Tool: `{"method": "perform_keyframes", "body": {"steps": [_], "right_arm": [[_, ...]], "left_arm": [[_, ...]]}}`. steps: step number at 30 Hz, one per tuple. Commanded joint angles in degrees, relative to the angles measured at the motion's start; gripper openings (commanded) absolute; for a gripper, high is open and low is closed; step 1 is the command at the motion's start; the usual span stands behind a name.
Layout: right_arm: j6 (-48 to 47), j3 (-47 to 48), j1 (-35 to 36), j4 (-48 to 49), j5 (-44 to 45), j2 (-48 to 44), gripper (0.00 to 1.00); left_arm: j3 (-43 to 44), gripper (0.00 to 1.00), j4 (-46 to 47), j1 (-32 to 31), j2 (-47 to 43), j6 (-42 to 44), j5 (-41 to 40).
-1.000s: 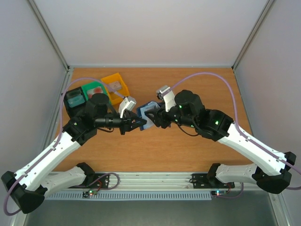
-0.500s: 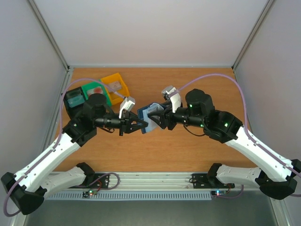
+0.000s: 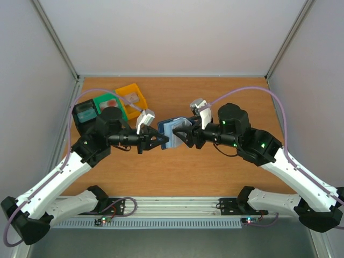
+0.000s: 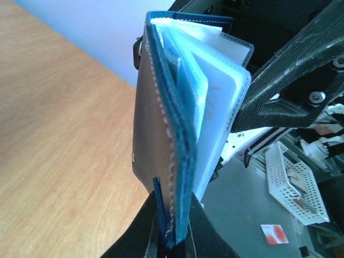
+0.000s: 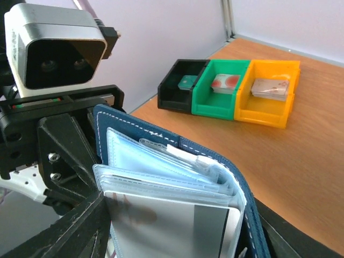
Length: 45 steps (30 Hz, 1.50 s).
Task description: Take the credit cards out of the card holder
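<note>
Card holder (image 3: pixel 171 129) is up off the worktop (image 3: pixel 215 166), held between your two arms near the middle.

Your left hand (image 3: pixel 157 141) is clamped on it. In the left wrist view its fingers (image 4: pixel 141 239) pinch the bottom edge of the navy cover, and the holder stands on edge above them, fanned open.

Your right hand (image 3: pixel 184 136) comes in from the opposite side with its jaws apart and the holder's open pages between them. One right finger (image 4: pixel 290 80) lies along the edge of the pale sleeves. That hand isn't actually clamping, just bracketing the holder.

The clear sleeves (image 5: pixel 161 166) are splayed out. The front one carries a pale credit card (image 5: pixel 161 226) with a reddish mark, inside the holder. I can't read what's in the other sleeves.

Three bins sit in a row, touching side by side, at the far-left of the worktop and well apart from the holder:
- The black bin (image 5: pixel 173 99) has a teal card (image 5: pixel 186 81).
- The green bin (image 5: pixel 217 105) has a pale card with red marks (image 5: pixel 224 81).
- The yellow bin (image 5: pixel 266 110) has a pale greyish card (image 5: pixel 270 87).
</note>
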Motion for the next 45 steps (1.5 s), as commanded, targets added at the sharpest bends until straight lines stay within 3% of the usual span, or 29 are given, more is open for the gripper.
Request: {"method": "perform_keyframes", "body": {"steps": [1,6,11,18,27,35,37,42,45], "right_arm": [[0.5,-0.6,-0.2,-2.6,9.4,0.4,0.62],[-0.1,0.7,-0.2,-3.4,5.2,3.1,0.67],[-0.4,0.1,-0.2,-4.7,8.1,1.2,0.85],[-2.3,0.4,0.1,-4.9,-0.8,1.3,0.91],[-3.7,1.1,0.4,-5.8,-1.6,-0.4,0.94],[0.7,5.0,3.6,-4.9,13.5,4.1,0.93],[1.2,5.6,3.6,-4.6,14.7,5.0,0.98],[1.0,7.9,4.0,-6.8,15.7,8.1,0.99],[1.3,7.4,3.9,-8.1,18.9,7.4,0.93]], "left_arm": [[2.7,0.0,0.8,0.0,-1.0,4.7,-2.9],[2.2,0.0,2.7,0.0,-1.3,4.0,-2.2],[2.2,0.0,1.9,0.0,-1.6,4.3,-3.6],[2.1,0.0,1.7,0.0,-1.3,4.8,-4.4],[2.0,0.0,0.4,0.0,-1.5,6.2,-5.6],[2.1,0.0,-0.3,0.0,-0.9,6.3,-7.8],[2.1,0.0,-0.3,0.0,-0.9,6.5,-7.8],[2.1,0.0,-0.2,0.0,-0.8,6.7,-8.0],[2.2,0.0,-0.5,0.0,-1.0,6.7,-8.0]]}}
